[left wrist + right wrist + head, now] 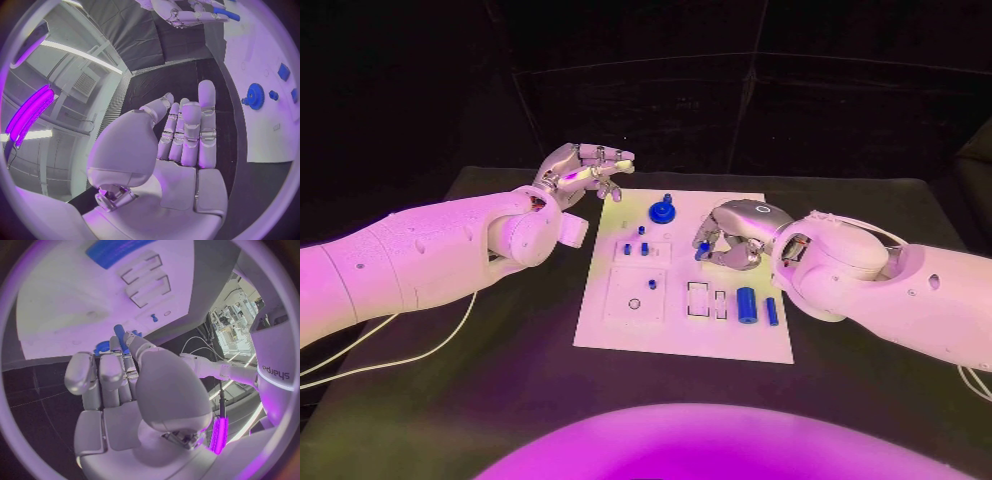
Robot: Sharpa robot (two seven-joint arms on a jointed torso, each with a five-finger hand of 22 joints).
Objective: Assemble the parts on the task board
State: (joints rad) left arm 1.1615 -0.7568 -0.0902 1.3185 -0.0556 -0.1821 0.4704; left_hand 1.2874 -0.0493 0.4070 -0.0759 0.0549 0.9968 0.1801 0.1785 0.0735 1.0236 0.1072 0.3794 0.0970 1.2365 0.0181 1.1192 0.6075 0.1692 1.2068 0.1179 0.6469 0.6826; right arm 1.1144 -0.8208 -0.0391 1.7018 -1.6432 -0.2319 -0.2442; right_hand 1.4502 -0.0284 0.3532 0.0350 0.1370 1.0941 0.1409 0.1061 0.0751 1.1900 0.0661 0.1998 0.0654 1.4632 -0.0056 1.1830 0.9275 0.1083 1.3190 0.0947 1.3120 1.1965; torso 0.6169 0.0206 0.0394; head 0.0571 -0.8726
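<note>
**Right hand holds a blue peg above the task board**

While the left hand (584, 168) hovers just off the far-left corner of the task board (678, 335), its fingers lie straight and close together with the thumb apart, and the left wrist view shows nothing in its palm. On the other side, the right hand (733, 235) hangs over the board's right half, fingers curled down, pinching a small blue peg (119, 333) between thumb and fingers; the peg's tip also shows under the hand in the head view. Near the board's far edge stands a blue gear (662, 211) on its post. Several small blue pegs (636, 248) stand left of centre, nearer than the gear. A blue cylinder (747, 304) lies near the right edge, with a thinner blue pin (772, 311) just beside it on the right. Two rectangular slots (698, 298) lie just left of the cylinder.
</note>
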